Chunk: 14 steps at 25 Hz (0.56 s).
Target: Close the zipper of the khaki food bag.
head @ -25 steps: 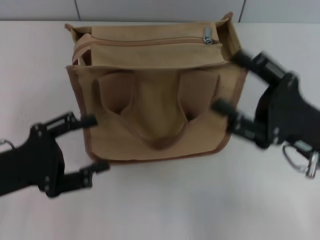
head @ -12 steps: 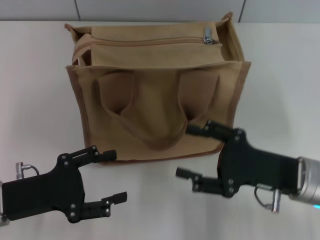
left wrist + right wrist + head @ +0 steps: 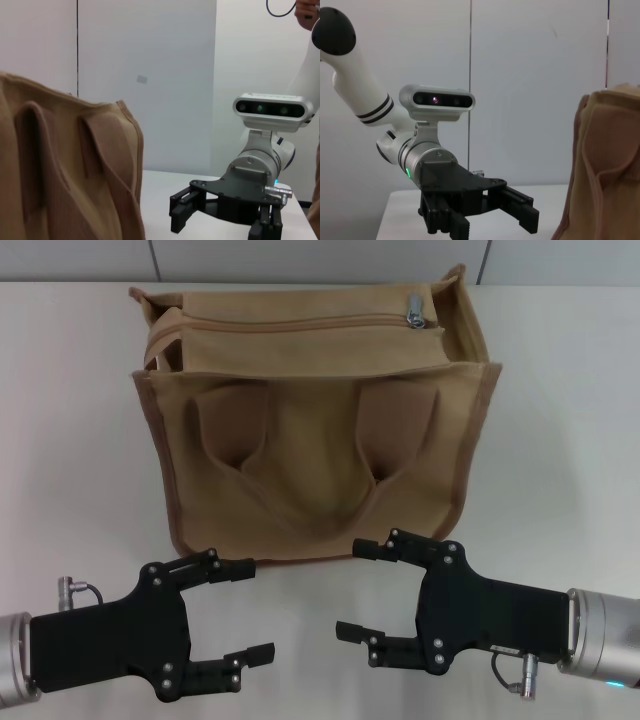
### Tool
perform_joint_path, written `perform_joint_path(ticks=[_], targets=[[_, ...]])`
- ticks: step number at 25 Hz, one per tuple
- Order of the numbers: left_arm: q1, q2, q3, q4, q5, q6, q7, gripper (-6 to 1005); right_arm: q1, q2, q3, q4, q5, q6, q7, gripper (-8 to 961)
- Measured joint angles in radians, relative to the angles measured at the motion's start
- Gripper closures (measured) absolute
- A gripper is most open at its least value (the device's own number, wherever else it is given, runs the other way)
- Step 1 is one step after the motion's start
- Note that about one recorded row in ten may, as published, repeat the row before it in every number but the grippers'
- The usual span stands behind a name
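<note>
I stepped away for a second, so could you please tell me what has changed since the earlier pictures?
Both arms pulled back from the khaki food bag toward the robot. The left gripper and right gripper now sit in front of it, jaws open, holding nothing. The bag and its zipper, pull tab at the right end, stayed put.

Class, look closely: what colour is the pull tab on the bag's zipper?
Shiny silver. The pull tab shows best in the head view, at the zipper's right end.

A boxy tan canvas tote (image 3: 320, 430) with darker brown edge trim; its small shiny silver metal pull tab (image 3: 414, 310) gleams. Both black grippers, left (image 3: 245, 610) and right (image 3: 360, 590), over a white table (image 3: 560, 420).
</note>
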Motion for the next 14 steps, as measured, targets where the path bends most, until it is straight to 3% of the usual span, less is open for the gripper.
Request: perform_joint_path(ticks=[14], targets=[[0.008, -0.001, 0.031, -0.017, 0.000, -0.023, 0.000, 199, 0.002, 0.000, 0.000, 0.026, -0.010, 0.035, -0.002, 173]])
